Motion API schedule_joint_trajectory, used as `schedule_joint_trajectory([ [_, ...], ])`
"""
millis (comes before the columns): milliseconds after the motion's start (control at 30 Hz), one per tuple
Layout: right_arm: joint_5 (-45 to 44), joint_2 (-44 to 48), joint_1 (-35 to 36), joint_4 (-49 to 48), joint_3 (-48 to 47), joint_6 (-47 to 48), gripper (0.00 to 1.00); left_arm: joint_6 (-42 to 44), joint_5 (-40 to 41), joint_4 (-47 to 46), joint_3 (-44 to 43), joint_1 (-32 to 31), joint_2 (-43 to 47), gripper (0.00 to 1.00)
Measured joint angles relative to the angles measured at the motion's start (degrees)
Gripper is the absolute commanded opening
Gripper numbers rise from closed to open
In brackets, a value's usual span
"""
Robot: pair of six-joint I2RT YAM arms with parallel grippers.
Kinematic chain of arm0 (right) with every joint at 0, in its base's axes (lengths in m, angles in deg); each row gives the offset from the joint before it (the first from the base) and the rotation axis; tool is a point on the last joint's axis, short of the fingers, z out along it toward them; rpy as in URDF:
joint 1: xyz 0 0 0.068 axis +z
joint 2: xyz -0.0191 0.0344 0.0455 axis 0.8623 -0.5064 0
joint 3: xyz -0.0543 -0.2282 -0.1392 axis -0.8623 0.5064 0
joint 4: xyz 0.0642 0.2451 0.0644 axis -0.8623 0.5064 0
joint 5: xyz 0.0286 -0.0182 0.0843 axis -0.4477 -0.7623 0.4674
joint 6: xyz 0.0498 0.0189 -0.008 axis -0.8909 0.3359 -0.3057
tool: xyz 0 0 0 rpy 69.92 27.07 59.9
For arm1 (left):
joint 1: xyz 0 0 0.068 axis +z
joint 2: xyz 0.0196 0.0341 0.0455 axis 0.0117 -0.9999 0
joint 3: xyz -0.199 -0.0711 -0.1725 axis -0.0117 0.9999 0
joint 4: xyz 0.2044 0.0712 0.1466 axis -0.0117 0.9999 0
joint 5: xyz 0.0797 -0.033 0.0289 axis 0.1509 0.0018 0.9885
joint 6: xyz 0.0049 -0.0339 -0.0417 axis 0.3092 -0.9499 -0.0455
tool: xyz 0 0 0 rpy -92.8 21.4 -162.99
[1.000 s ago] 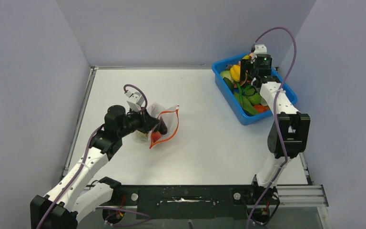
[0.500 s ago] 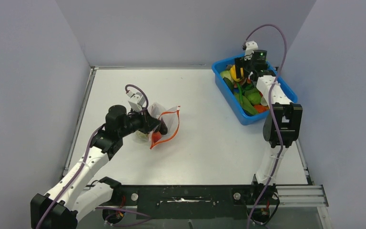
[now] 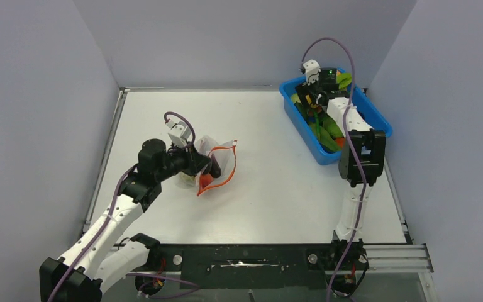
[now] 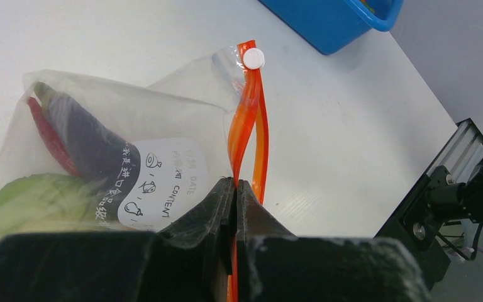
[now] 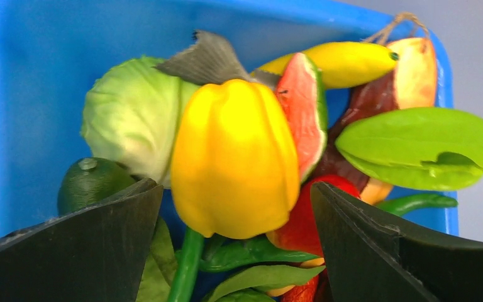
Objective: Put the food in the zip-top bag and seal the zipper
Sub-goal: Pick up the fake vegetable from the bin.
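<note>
The zip-top bag [image 4: 119, 126] lies on the bench [image 3: 277, 189] left of the middle, nearer the left edge than the right, with its clear film crumpled and partly lifted. Through the plastic a purple eggplant [image 4: 85, 141], a red chili [image 4: 50, 141] pressed along it and a pale green round piece [image 4: 31, 201] show beside a white printed label [image 4: 163, 182]. The zipper [image 4: 248, 132] runs away from the left gripper [image 4: 234, 189], whose fingers are pinched tight together on the orange-red strip. Beyond that pinch the strip's two bands bow wide apart and meet again at a small white slider [image 4: 253, 58]. The rest of the food sits in a blue tub [image 3: 302, 132] at the far right corner of the bench, well apart from the bag. The right gripper [image 5: 236, 185] is over the tub's far end with its fingers spread wide, one on each side of a yellow pepper [image 5: 233, 157]; whether either finger touches the pepper cannot be told. Around the pepper lie a pale green cabbage [image 5: 126, 119], a watermelon slice [image 5: 302, 107], a dark green round fruit [image 5: 88, 182], a long yellow piece [image 5: 339, 60] and a bright green ridged fruit [image 5: 415, 141], all heaped against the tub's blue wall.
</note>
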Motion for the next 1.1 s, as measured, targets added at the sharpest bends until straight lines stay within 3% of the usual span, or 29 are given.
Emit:
schedule_joint_trajectory([
  [400,-12.7,-3.5,5.0,-2.2,0.0,10.3,0.92,0.1,0.4,0.0,0.0,0.1,-0.1,0.00],
  [667,-15.3,-4.5,5.3,-2.8,0.0,13.4,0.77,0.2,0.4,0.0,0.0,0.1,-0.1,0.00],
  [1100,-21.6,-4.9,6.2,-3.7,0.5,16.7,0.67,0.2,0.5,0.0,0.0,0.1,-0.1,0.00],
])
